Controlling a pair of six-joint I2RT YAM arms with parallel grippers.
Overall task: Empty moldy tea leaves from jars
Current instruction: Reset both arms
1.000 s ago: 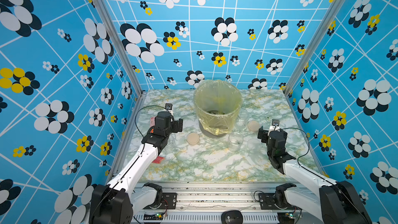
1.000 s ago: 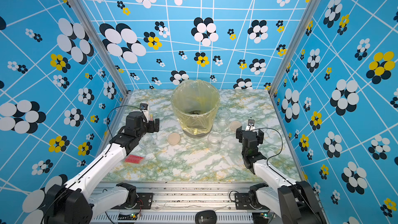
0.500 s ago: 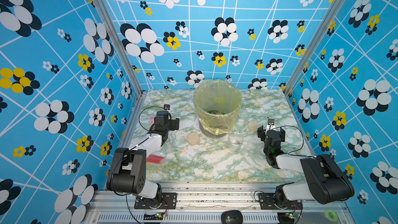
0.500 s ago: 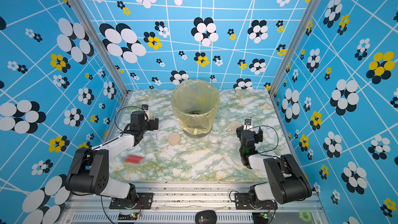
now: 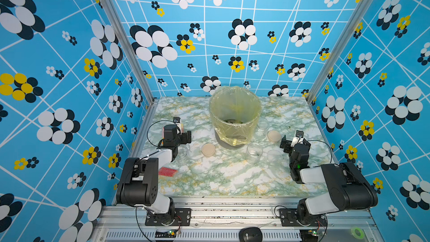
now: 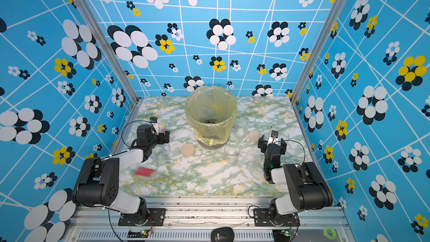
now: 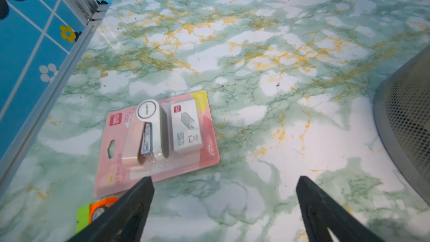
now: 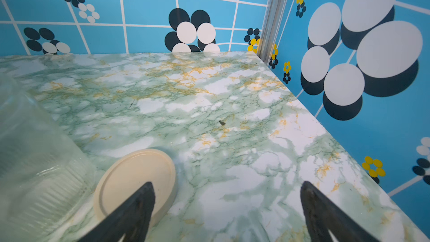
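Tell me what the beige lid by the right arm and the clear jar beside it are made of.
The lid looks like smooth matte plastic: even cream colour, moulded rim. The jar is clear glass or plastic, hard to tell: the table shows through.

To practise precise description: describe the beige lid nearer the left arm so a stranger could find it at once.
Find the big bin lined with a yellow bag, mid-table. Towards the left arm from its base lies a flat round beige lid. The other beige lid lies on the bin's opposite side, beside the right gripper.
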